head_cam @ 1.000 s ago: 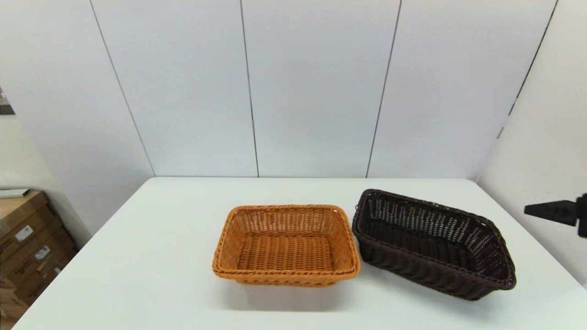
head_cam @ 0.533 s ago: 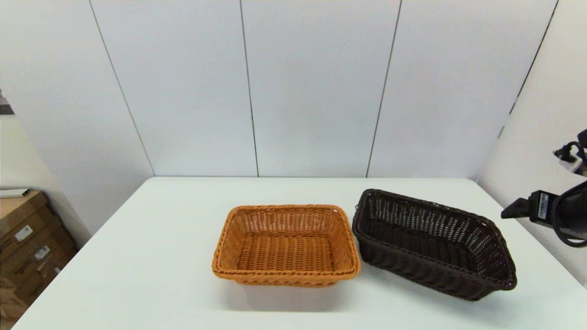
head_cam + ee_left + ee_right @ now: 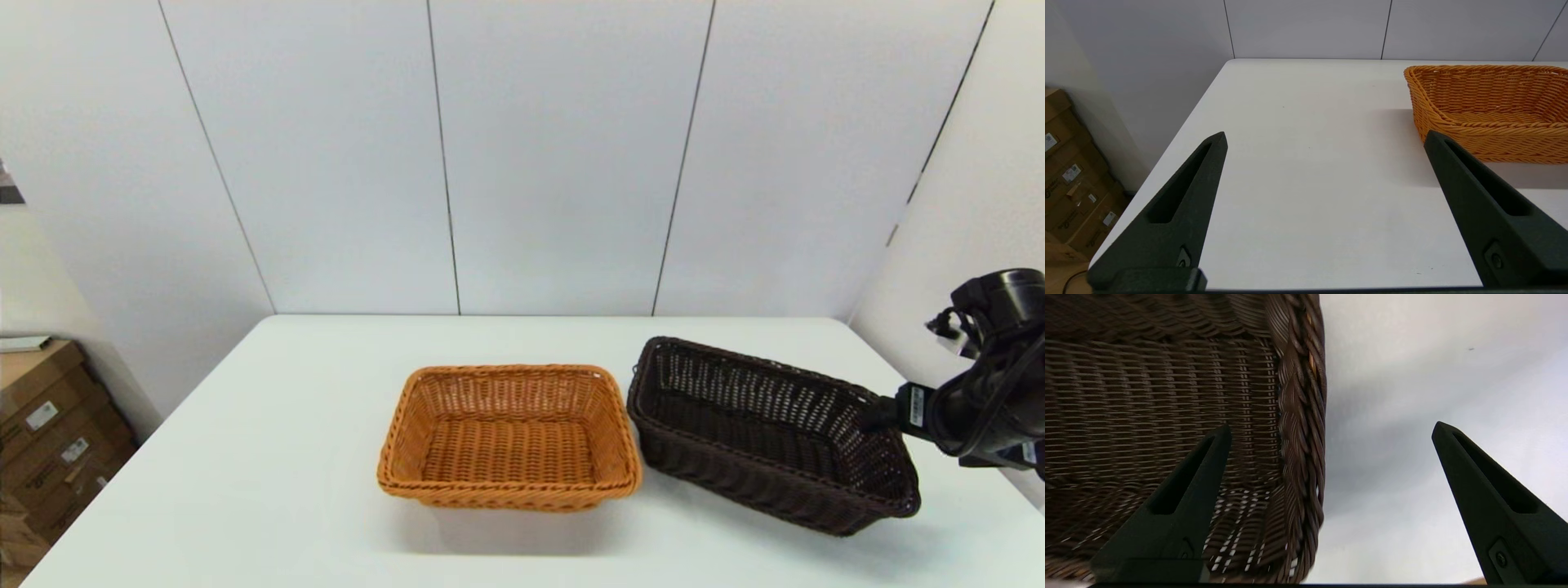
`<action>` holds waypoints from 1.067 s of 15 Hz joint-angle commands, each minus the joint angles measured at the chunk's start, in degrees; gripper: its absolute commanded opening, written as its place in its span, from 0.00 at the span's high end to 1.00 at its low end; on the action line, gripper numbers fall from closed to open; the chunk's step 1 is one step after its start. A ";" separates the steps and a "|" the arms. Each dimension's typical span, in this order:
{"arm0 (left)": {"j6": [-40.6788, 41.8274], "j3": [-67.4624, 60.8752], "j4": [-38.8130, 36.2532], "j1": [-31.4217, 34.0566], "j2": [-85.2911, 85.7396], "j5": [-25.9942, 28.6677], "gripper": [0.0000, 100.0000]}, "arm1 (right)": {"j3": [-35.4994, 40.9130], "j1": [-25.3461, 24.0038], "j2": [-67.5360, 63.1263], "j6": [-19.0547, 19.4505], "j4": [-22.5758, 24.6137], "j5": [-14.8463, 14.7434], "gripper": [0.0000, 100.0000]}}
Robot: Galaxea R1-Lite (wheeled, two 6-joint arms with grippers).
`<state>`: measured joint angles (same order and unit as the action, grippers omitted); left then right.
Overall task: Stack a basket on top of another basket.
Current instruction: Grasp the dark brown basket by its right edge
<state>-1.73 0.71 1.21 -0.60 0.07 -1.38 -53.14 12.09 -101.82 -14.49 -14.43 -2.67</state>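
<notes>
Baskets, two, on white table point(image 3: 269, 457). Dark brown basket point(image 3: 767, 433) sits on my right side, angled, its near corner just beside the orange-tan basket point(image 3: 508, 437), which stands square at table centre. My right gripper point(image 3: 1331, 433) is spread wide at the dark basket's far-right end: in my right wrist view its rolled rim point(image 3: 1300, 428) runs between my two fingers, one finger point(image 3: 1184, 498) over the woven interior, the other over bare table, neither touching. My left gripper point(image 3: 1325, 141) is also spread, held level, well back from the orange-tan basket.
</notes>
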 commanded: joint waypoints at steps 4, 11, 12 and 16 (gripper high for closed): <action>-0.03 0.00 0.02 -0.02 0.01 -0.03 0.00 | 0.84 -0.23 -4.88 -0.10 1.34 0.12 0.00; -0.03 0.00 0.02 -0.02 0.01 -0.03 0.00 | 2.60 -2.34 -10.60 -0.45 8.37 -0.05 0.00; -0.03 0.00 0.02 -0.02 0.01 -0.03 0.00 | 2.60 -2.60 -10.68 -0.45 8.46 -0.05 0.00; -0.11 0.00 0.02 -0.02 0.01 -0.03 0.00 | 2.43 -2.69 -10.68 -0.45 8.46 -0.14 0.00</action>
<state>-1.76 0.71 1.23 -0.60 0.07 -1.38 -50.69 9.45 -112.46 -14.87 -5.90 -2.78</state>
